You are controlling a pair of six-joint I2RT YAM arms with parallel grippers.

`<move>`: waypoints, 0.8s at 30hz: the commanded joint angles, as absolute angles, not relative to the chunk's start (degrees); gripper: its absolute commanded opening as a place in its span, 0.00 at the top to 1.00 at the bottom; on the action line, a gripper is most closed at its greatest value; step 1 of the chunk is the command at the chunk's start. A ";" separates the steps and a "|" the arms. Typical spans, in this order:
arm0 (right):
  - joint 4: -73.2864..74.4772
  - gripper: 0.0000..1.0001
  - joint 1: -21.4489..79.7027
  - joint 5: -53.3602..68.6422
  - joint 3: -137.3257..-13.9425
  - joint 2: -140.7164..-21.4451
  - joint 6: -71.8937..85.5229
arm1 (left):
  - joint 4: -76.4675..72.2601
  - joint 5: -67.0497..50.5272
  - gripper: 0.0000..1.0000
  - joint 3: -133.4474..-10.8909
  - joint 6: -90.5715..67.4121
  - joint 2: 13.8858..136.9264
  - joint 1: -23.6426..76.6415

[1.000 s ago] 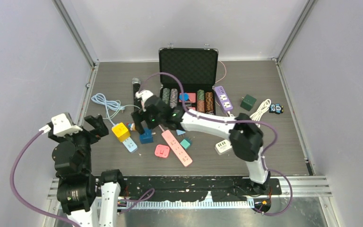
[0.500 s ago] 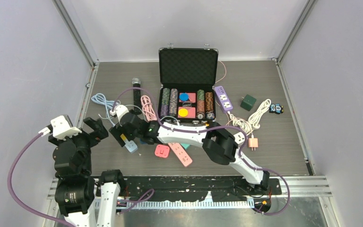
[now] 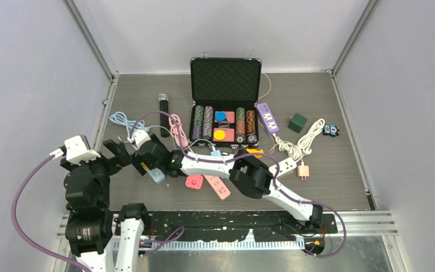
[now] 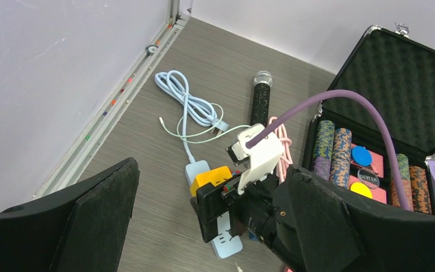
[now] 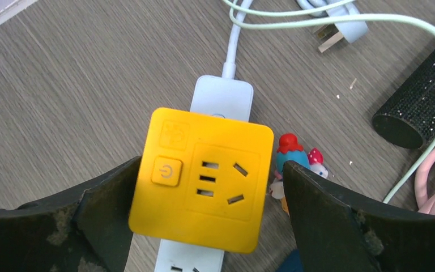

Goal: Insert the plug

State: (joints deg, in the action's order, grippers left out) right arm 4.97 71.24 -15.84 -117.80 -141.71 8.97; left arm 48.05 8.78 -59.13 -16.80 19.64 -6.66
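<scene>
The plug is a yellow cube adapter (image 5: pixel 204 178) with a power button and socket holes on its top face. It sits on the end of a light blue power strip (image 5: pixel 222 96) on the table's left side. My right gripper (image 5: pixel 210 170) is open and straddles the cube; its left finger is at the cube's edge and its right finger stands apart. From above, the right gripper (image 3: pixel 147 161) hides most of the cube. My left gripper (image 3: pixel 113 157) is open and empty just left of it, looking down on the cube (image 4: pixel 210 177) and strip (image 4: pixel 226 238).
A small toy figure (image 5: pixel 294 158) lies right beside the cube, with a black microphone (image 3: pixel 163 113) and cables (image 3: pixel 122 120) behind. An open chip case (image 3: pixel 225 79), a pink strip (image 3: pixel 218 187), a purple strip (image 3: pixel 267 117) and a green cube (image 3: pixel 298 122) lie further right.
My right arm has swung left from the middle of the table to the yellow cube and now has its open jaws around it. The left arm has barely moved.
</scene>
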 commanded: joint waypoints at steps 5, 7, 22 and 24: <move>4.21 0.26 74.53 -23.65 -124.52 -144.74 6.89 | 46.06 8.70 0.00 -60.37 -14.08 20.48 -5.89; 4.84 0.35 74.69 -24.08 -124.61 -145.09 6.89 | 46.07 9.11 0.00 -60.30 -13.90 20.49 -5.73; 14.36 0.95 74.26 -23.79 -124.76 -148.31 5.38 | 46.36 10.00 0.00 -60.81 -13.14 20.39 -5.27; 14.70 0.95 74.27 -23.19 -123.29 -148.33 4.83 | 46.25 10.09 0.00 -60.86 -13.04 20.39 -5.27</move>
State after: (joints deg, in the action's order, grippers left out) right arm 7.53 74.19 -23.49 -124.29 -145.91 7.18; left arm 47.99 9.45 -59.13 -14.26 19.64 -5.48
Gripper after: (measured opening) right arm 0.690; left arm 0.994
